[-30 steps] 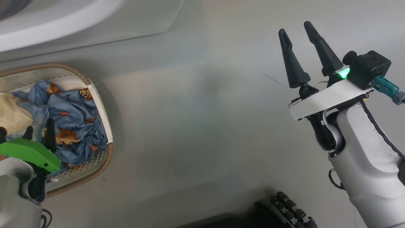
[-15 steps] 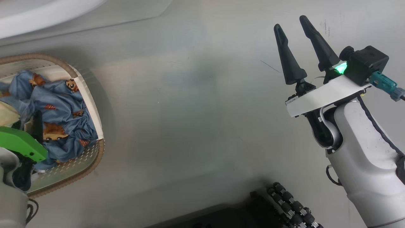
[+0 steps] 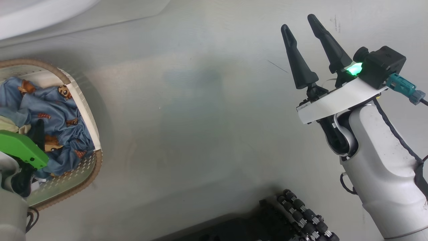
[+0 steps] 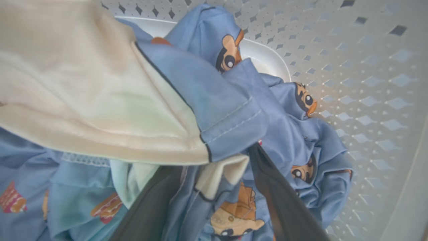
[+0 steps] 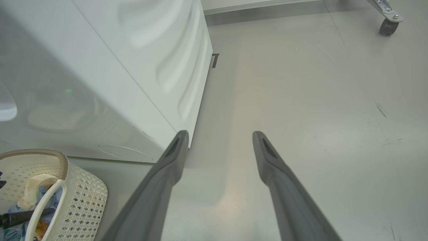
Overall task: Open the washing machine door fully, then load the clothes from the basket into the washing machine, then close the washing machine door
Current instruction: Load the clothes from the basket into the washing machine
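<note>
Straddling clothes (image 4: 234, 110) inside basket (image 4: 367, 67): left pincer (image 4: 214, 162), jaws spread.

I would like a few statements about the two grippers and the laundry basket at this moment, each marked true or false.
1. The left gripper is down in the basket, among the clothes. True.
2. The right gripper holds a blue garment. False: it is open and empty, above the bare floor.
3. The basket has nothing in it. False: blue printed clothes and a cream cloth lie inside.
4. The basket stands on the floor close to the washing machine. True.
</note>
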### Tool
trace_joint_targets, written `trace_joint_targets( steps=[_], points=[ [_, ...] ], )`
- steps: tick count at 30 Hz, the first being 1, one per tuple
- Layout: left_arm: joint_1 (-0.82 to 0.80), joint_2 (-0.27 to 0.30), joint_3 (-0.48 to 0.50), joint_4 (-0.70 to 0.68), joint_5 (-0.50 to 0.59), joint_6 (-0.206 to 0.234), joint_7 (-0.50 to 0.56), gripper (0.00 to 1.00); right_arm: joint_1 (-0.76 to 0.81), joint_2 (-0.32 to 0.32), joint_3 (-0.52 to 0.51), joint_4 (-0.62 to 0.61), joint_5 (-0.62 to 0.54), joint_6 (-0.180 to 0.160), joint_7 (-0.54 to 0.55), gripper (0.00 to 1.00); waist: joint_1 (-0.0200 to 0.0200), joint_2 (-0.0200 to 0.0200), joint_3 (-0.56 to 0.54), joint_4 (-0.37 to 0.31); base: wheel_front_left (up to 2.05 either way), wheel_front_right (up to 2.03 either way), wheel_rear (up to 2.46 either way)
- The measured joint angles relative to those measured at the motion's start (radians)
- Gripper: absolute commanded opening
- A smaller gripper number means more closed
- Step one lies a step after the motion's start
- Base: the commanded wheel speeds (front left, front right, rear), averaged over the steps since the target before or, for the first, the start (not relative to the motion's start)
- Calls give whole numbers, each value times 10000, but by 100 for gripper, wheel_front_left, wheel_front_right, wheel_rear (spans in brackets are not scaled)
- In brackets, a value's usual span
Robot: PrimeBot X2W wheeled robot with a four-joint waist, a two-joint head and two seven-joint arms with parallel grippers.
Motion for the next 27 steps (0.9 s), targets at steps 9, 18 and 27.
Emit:
trace_joint_targets(
  steps=[9, 18, 27],
  points=[
    [-325, -48, -207, 213, -46, 0, -29, 4, -1, 54, -10, 13, -10, 0, 0, 100, 0, 0, -51, -69, 0, 0, 0],
    [-372, -153, -508, 290, -249, -2, -412, 0, -8, 111, -19, 136, -84, 0, 0, 100, 0, 0, -292, -36, 0, 0, 0],
    [-218, -405, -694, 303, -685, -2, -968, 0, -8, 251, -35, 259, -84, 0, 0, 100, 0, 0, -904, 70, 0, 0, 0]
  ],
)
